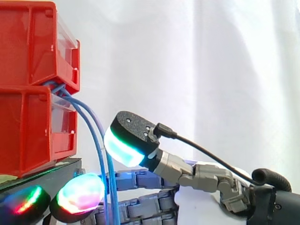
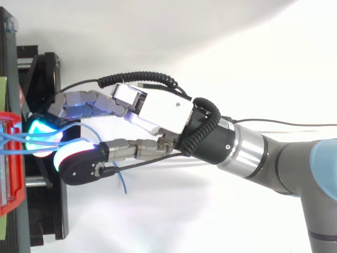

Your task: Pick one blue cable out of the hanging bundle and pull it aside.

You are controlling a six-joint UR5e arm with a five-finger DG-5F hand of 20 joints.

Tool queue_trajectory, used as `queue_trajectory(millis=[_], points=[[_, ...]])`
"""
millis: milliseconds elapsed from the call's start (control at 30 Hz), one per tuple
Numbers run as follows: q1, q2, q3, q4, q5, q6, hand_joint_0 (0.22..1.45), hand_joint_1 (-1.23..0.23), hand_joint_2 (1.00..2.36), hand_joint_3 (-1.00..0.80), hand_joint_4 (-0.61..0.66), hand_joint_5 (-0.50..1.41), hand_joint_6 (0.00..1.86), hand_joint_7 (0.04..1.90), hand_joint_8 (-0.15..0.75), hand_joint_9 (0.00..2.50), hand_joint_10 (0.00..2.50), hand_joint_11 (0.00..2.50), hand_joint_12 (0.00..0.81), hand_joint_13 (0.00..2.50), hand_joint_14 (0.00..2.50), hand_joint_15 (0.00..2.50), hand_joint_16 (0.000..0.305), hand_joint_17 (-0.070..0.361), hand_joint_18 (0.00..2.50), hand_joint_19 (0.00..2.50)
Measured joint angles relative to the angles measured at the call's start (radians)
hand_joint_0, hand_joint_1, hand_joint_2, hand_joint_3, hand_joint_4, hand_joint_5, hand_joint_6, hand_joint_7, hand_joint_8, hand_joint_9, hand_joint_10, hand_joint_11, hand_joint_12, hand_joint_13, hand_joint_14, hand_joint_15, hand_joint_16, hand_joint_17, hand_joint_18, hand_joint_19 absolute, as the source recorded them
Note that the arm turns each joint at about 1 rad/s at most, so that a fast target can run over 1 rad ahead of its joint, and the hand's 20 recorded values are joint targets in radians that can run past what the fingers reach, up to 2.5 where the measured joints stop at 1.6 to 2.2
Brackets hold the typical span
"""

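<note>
Several thin blue cables come out between the two stacked red bins and hang down in a bundle. My hand reaches in from the right, low beside the bins. Its curved fingers glow green and magenta and lie at the cables' foot. The thumb, with a cyan-green pad, is raised just right of the cables, so the bundle runs down through the gap between thumb and fingers. From above, the cables cross the glowing fingertip and one loose end trails past the thumb. The hand is open.
The upper red bin sits on the lower red bin, both on a black stand at the left. A white curtain hangs behind. The arm stretches in from the right over a white surface.
</note>
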Motion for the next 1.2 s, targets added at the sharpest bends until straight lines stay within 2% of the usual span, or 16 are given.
queue_trajectory(millis=[300, 433, 567, 600, 733, 1033, 1200], points=[[-0.003, 0.013, -0.001, -0.036, -0.007, 0.017, 0.53, -0.54, 1.01, -0.42, 0.27, -0.12, 0.50, 1.19, 0.293, 0.59, 0.01, 0.28, 0.354, 0.54, 0.01, 0.33, 0.057, 0.129, 0.43, 0.35], [-0.004, 0.028, -0.001, -0.082, -0.010, 0.025, 0.54, -0.56, 1.01, -0.39, 0.22, -0.12, 0.58, 1.10, 0.289, 0.60, 0.01, 0.29, 0.348, 0.55, 0.01, 0.33, 0.056, 0.127, 0.43, 0.36], [-0.004, 0.046, -0.002, -0.155, -0.019, 0.027, 0.55, -0.60, 1.01, -0.36, 0.21, -0.14, 0.66, 0.98, 0.287, 0.61, 0.01, 0.29, 0.343, 0.56, 0.01, 0.33, 0.056, 0.125, 0.44, 0.37], [-0.003, 0.049, -0.002, -0.167, -0.021, 0.027, 0.56, -0.61, 1.01, -0.36, 0.20, -0.14, 0.71, 0.91, 0.285, 0.61, 0.01, 0.30, 0.340, 0.56, 0.01, 0.34, 0.055, 0.125, 0.45, 0.37], [0.000, 0.054, -0.002, -0.206, -0.027, 0.028, 0.57, -0.63, 1.01, -0.34, 0.19, -0.16, 0.78, 0.81, 0.284, 0.61, 0.01, 0.30, 0.336, 0.56, 0.01, 0.34, 0.055, 0.124, 0.46, 0.36], [0.006, 0.056, -0.002, -0.222, -0.026, 0.030, 0.56, -0.63, 1.01, -0.37, 0.20, -0.16, 0.80, 0.79, 0.285, 0.62, 0.01, 0.31, 0.338, 0.58, 0.01, 0.35, 0.055, 0.124, 0.47, 0.37], [0.009, 0.070, -0.002, -0.229, -0.025, 0.025, 0.55, -0.59, 1.01, -0.39, 0.20, -0.16, 0.80, 0.78, 0.286, 0.63, 0.01, 0.31, 0.340, 0.58, 0.02, 0.35, 0.056, 0.125, 0.47, 0.37]])
